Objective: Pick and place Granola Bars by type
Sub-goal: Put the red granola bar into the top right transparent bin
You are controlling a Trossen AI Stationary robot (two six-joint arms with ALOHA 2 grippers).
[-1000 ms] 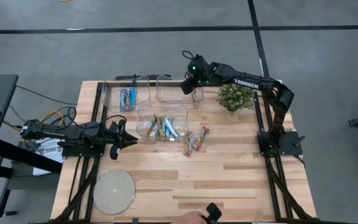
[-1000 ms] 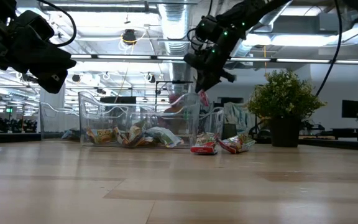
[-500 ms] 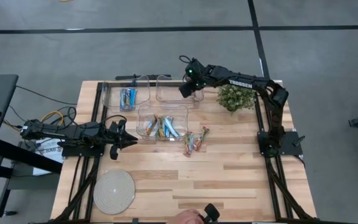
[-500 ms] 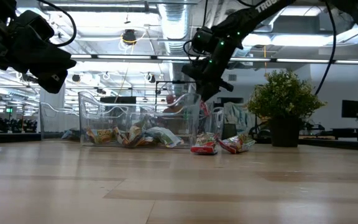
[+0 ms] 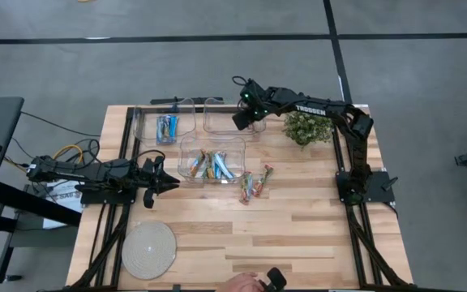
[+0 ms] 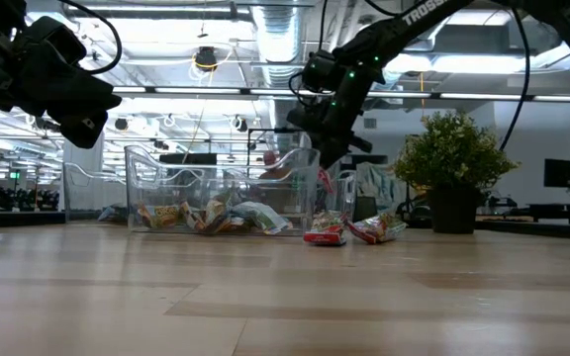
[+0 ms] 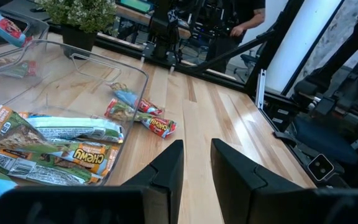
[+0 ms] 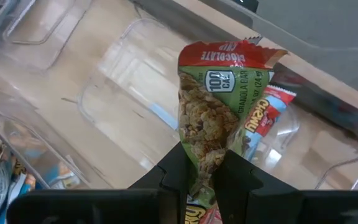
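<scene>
- The right end effector (image 8: 202, 171) is clamped on one red-and-green wrapped granola bar (image 8: 219, 109), which hangs over the clear plastic bin (image 5: 225, 116) at the far side of the wooden worktop (image 5: 298, 227), next to the small potted plant (image 5: 306, 126).
- The wrist view shows the bar pinched by its lower end, so most of the wrapper sticks out past the fingers.
- Best move here is probably to get the bar properly inside the bin walls and low before letting go, since a floppy wrapper dropped from height could catch the rim.
- The other far clear bin (image 5: 165, 123) already has bright blue wrapped bars (image 5: 167, 126) in it, so that one looks like the wrong home for this type.
- Two more red-and-green bars (image 5: 254, 183) lie loose on the worktop just beside the mixed clear bin (image 5: 211, 158), which looks about half full of assorted bars.
- The left end effector (image 5: 167, 183) waits near the worktop's left edge, fingers slightly apart, holding nothing.
</scene>
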